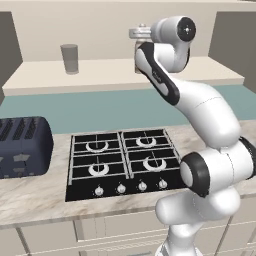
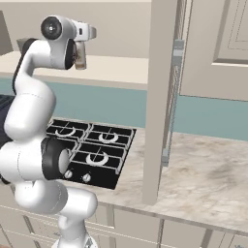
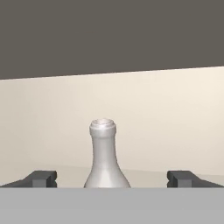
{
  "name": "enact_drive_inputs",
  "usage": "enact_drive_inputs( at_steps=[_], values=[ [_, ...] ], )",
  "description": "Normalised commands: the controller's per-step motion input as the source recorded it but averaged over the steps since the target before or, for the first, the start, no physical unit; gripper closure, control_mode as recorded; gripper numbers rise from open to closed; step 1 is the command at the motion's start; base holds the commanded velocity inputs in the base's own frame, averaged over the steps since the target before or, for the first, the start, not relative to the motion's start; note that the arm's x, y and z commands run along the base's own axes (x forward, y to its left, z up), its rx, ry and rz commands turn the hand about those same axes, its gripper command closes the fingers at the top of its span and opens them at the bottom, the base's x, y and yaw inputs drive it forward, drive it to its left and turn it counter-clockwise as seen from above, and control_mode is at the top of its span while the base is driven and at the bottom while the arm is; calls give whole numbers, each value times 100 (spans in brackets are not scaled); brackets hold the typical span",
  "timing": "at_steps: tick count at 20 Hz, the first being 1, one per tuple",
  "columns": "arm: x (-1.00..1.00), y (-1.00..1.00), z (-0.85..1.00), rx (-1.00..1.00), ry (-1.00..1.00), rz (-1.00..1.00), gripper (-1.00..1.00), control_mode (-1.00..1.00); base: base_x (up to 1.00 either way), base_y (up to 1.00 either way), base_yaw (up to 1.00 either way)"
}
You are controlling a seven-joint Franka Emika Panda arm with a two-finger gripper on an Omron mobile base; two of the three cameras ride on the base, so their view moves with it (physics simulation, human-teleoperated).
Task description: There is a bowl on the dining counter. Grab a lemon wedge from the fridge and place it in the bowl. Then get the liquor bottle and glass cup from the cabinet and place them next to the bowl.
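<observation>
Counted across the kitchen views: mostly single items, plus a four-burner hob.

One liquor bottle [image 3: 104, 155] stands between the wide-apart fingertips of the one gripper [image 3: 112, 178]. One glass cup [image 1: 70, 58] sits on the one cabinet [image 1: 115, 74] shelf, well to the gripper's left. Below the gripper lies one hob [image 1: 122, 162] with four burners and four knobs. One toaster [image 1: 22, 146] sits low to its left.

And here's the cabinet's beige shelf [image 1: 115, 72], with the glass cup [image 1: 69, 58] standing upright on it, well off to the side of the fingers [image 3: 41, 178]. The liquor bottle [image 3: 104, 157] stands upright on that shelf too, between the two fingertips, just ahead of them.
</observation>
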Motion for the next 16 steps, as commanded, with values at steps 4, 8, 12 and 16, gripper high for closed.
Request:
enact_drive_inputs(
  at_steps=[4,8,12,16],
  values=[
    [15,7,0,0,0,0,-100,-100,0,0,0],
    [13,7,0,0,0,0,-100,-100,0,0,0],
    [18,4,0,0,1,0,-100,-100,0,0,0],
    [22,1,0,0,1,0,-100,-100,0,0,0]
  ],
)
